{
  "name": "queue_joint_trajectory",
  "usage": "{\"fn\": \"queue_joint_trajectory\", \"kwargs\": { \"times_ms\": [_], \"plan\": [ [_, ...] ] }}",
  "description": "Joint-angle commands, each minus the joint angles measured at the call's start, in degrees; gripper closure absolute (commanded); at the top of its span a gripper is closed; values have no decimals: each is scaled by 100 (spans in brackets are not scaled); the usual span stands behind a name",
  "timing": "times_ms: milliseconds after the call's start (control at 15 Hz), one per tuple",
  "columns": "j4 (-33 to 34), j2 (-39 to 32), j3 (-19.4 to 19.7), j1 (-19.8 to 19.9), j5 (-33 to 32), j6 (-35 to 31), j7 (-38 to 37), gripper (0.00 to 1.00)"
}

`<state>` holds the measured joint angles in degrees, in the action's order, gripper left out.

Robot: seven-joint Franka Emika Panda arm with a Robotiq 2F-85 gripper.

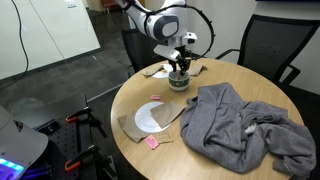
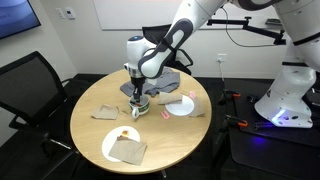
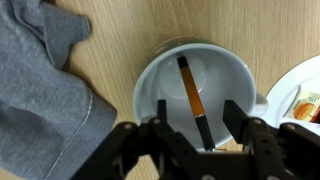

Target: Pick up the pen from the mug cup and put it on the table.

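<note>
Wrist view shows the slim, dark-and-amber stick pen (image 3: pixel 192 100) lying across the pale inside of the short, wide grey-green mug cup (image 3: pixel 148 85), with the jaws open either side of its near end. It looks light, stiff and slick, so a square mid-shaft pinch should suit. Both exterior views set the mug cup (image 1: pixel 179 83) (image 2: pixel 140 110) on the round light-wood table (image 1: pixel 130 100) (image 2: pixel 95 130), the pen barely showing.

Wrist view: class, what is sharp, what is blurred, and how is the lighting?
Wrist view: pen and mug cup fairly sharp, gripper up close dark and soft. In both exterior views: even room light, cup tiny.
</note>
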<state>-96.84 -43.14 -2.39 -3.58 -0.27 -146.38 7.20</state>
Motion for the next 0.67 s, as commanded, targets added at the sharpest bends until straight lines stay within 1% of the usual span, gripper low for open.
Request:
{"fn": "queue_joint_trajectory", "kwargs": {
  "times_ms": [0, 133, 200, 533, 600],
  "plan": [
    [401, -288, 36, -55, -104, 244, -202, 40],
    [518, -399, 34, -67, -110, 278, -196, 40],
    [572, -449, 33, -74, -112, 285, -196, 42],
    [855, -700, 50, -120, -158, 260, -194, 43],
    [922, -754, 58, -131, -172, 274, -200, 46]
  ]
}}
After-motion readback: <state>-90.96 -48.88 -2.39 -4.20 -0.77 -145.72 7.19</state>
